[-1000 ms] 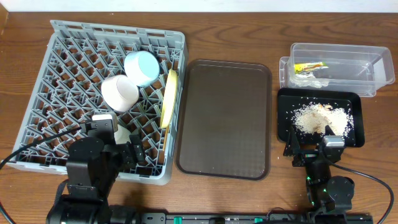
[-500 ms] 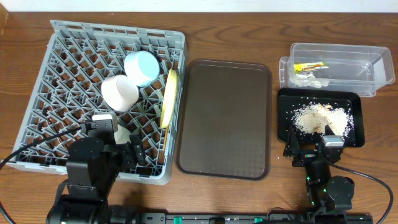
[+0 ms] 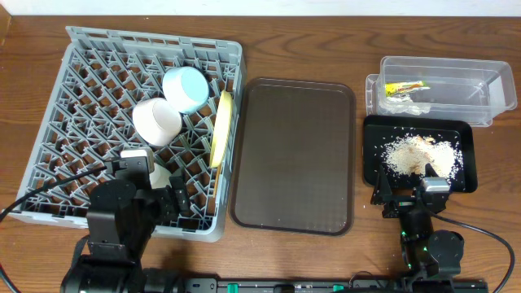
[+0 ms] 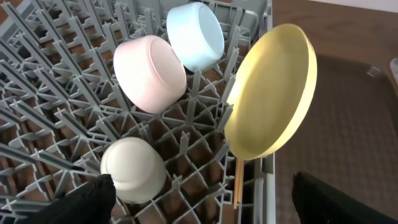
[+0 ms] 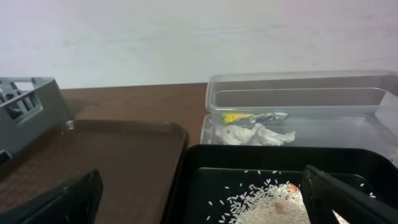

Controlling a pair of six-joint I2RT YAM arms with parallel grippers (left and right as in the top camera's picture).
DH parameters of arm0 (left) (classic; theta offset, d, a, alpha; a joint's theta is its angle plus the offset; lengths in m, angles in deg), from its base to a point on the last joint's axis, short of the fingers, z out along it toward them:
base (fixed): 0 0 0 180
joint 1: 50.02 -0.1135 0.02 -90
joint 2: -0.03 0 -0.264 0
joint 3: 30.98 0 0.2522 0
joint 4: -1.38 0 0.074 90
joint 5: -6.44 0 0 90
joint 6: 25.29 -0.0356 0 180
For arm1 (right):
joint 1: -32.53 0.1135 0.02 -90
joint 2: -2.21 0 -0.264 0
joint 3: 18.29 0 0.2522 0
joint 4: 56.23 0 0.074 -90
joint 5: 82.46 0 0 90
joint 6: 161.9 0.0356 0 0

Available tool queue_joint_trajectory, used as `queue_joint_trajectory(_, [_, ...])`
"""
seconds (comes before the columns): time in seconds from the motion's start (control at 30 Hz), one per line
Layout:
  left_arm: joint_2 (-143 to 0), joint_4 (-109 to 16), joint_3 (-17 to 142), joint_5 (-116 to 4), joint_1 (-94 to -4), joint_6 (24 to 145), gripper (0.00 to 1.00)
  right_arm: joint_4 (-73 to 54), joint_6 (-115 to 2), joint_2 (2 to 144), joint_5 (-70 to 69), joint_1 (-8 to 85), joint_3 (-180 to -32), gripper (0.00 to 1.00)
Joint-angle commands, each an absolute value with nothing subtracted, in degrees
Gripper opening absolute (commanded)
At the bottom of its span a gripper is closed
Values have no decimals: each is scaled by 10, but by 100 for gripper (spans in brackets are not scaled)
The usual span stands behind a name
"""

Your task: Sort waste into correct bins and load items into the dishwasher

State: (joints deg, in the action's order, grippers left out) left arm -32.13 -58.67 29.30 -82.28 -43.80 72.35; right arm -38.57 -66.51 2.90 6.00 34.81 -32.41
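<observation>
The grey dish rack (image 3: 98,73) holds the light blue bowl (image 3: 185,88), the pinkish-white bowl (image 3: 156,120), the yellow-green plate (image 3: 220,126) on edge, the small white cup (image 4: 133,169) and the wooden chopsticks (image 4: 238,183). My left gripper (image 4: 202,202) is open and empty above the rack's near right corner. The clear tub (image 3: 440,85) holds the snack wrapper (image 3: 404,87) and the white tissue (image 5: 258,135). The black tray (image 3: 419,152) holds the food scraps (image 3: 417,155). My right gripper (image 5: 199,202) is open and empty at the black tray's near left edge.
The brown serving tray (image 3: 295,155) lies between the rack and the bins, with nothing on it. Both arms' bases sit at the table's front edge. A pale wall stands behind the tub in the right wrist view.
</observation>
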Motion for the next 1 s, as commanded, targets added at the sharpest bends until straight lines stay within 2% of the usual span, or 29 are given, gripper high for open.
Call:
queue_joint_trajectory(0.0, [-283,-598,274,-829,-435,719,91,-383,-673,25,56,358,-324,99])
queue_joint_trajectory(0.17, [-188,-501,141,-830,-435,719,91,-383,-673,25,56,358,-324,99])
queue_joint_trajectory(0.33, [-104,-351,0,-825,-435,728,91,-383,-673,25,56,358,-324,99])
queue_joint_trajectory(0.7, [-7,-113,-172,-827,-435,716,91,-383,-673,25,56,358,-324,99])
queue_joint_trajectory(0.97, [-1,-165,-170,-827,-435,693,91,-383,-673,25,56,358,-324,99])
